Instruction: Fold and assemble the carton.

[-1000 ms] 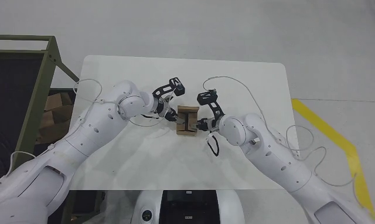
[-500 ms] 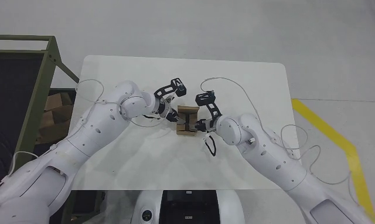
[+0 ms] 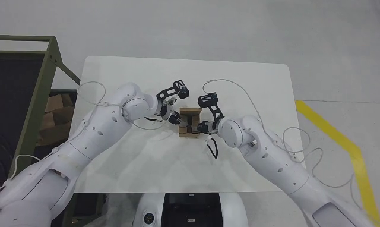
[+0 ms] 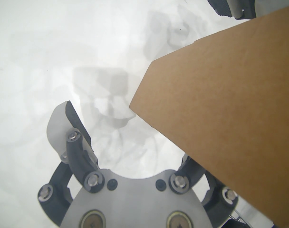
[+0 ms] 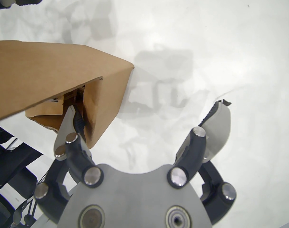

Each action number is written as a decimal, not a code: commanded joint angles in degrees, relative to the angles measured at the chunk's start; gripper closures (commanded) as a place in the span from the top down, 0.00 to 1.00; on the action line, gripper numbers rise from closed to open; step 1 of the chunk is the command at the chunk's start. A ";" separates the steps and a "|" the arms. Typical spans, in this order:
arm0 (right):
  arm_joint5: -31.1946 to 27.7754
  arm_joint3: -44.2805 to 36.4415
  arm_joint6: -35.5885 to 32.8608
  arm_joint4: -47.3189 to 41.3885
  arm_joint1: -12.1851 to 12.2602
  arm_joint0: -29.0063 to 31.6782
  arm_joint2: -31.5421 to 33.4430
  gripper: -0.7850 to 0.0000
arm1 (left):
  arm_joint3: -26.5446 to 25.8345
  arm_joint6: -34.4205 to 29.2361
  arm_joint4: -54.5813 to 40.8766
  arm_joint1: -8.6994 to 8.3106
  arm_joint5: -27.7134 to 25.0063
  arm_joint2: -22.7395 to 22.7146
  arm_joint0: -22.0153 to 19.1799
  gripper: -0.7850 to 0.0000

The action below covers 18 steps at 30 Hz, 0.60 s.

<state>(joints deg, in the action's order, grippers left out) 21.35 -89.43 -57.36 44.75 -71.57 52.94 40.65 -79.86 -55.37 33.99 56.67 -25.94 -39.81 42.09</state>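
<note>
Carton between left hand, right hand

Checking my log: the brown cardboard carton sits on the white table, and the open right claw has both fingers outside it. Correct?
No. The right wrist view shows the open right claw with one finger inside the open end of the brown cardboard carton; the other is outside. Rest stands.

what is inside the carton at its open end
One finger of the right pincer pokes into the carton, beside a folded inner flap. Deeper inside is covered by the carton's walls.
</note>
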 commanded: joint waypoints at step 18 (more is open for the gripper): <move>0.33 -3.47 -1.10 2.71 -0.41 1.49 2.12 1.00 | -7.06 -2.59 -0.64 -2.65 -4.98 -8.32 2.90 1.00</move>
<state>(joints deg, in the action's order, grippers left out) 21.60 -92.60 -58.44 47.26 -71.97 54.30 42.64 -86.22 -57.62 33.26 54.40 -30.41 -47.11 44.54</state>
